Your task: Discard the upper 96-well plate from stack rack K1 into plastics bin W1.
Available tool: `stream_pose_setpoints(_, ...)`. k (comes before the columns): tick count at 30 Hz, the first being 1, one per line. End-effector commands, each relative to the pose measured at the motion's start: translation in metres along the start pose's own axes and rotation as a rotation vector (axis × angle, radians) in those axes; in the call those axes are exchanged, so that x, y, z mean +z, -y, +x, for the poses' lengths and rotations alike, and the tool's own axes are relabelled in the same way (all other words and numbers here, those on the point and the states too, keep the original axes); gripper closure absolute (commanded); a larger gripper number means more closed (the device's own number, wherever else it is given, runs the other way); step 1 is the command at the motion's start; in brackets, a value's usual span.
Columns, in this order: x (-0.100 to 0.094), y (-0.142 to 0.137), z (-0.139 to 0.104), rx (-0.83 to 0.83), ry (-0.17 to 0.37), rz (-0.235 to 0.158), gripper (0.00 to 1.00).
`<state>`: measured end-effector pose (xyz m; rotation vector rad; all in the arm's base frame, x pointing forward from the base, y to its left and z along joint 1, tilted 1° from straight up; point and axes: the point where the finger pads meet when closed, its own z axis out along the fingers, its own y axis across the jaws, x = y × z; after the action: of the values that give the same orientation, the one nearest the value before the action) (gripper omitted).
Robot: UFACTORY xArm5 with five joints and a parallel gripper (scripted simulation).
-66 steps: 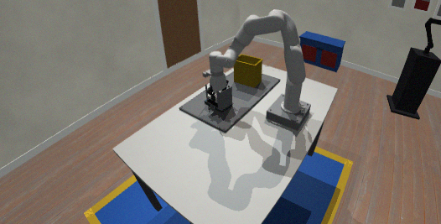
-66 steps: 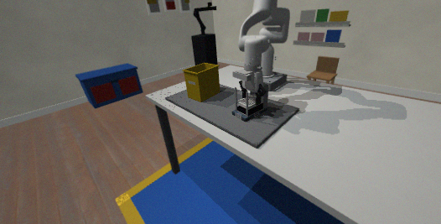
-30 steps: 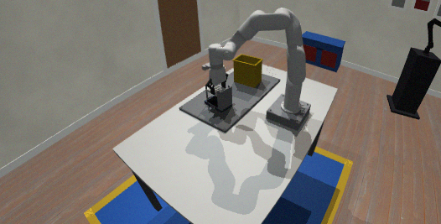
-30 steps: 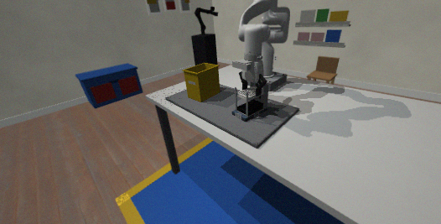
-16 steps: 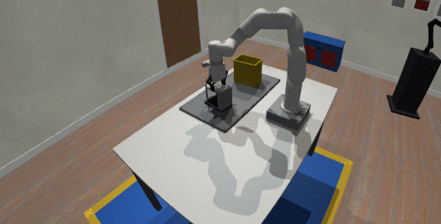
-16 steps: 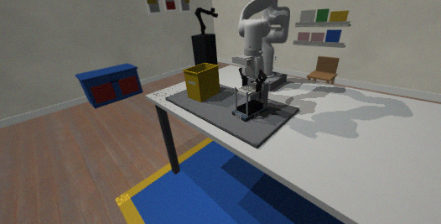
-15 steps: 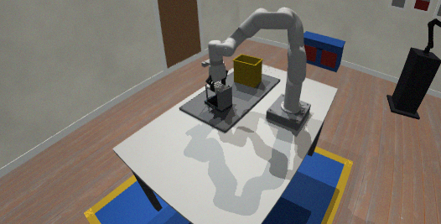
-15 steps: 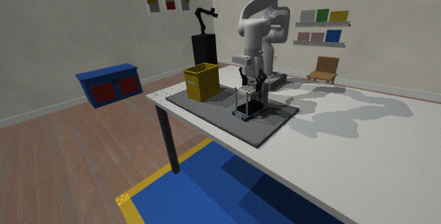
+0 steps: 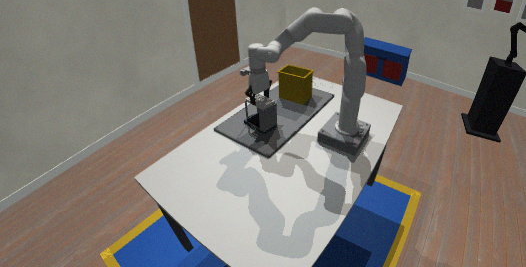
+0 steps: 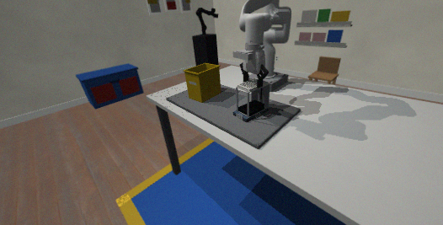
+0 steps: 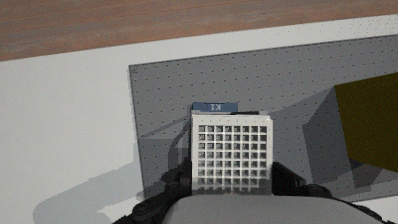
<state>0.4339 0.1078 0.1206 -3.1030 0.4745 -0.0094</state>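
Top view, left to right. White rectangular surface (image 9: 210, 196) carries a dark grey perforated mat (image 9: 295, 121) toward its far edge.

At the mat's left end stands the black open-framed stack rack K1 (image 9: 248, 119). Just above the rack, level with its top, is the white gridded 96-well plate (image 9: 263, 102). The black two-fingered end effector (image 9: 258, 92) comes down on it from above, its fingers spread wide on the plate's two opposite sides and pinching it.

In the wrist view the plate (image 11: 231, 152) fills the centre, well grid facing up, with dark fingers against both its flanks. A blue label reading K1 (image 11: 215, 107) shows just beyond the plate's far edge. The lower plate cannot be made out in this view.

Exterior view: the plate (image 10: 248, 86) sits at the top of the rack's (image 10: 237, 102) thin posts; whether it touches them cannot be told. A dark slab lies at the rack's base.

Right of the rack, at the mat's far end toward the far corner of the surface, the yellow open-topped plastics bin W1 (image 9: 295, 85) stands upright, apart from the rack.

Further right, the arm's grey square base (image 9: 326, 141) sits on the surface by its right edge, beside the mat.
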Motion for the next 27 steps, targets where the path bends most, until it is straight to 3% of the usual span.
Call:
stream_pose_setpoints(1, -0.01, 0.001, 0.001, 0.0, -0.004, 0.002, 1.0)
stream_pose_setpoints(27, -0.05, 0.0, 0.002, 0.0, -0.004, 0.002, 1.0)
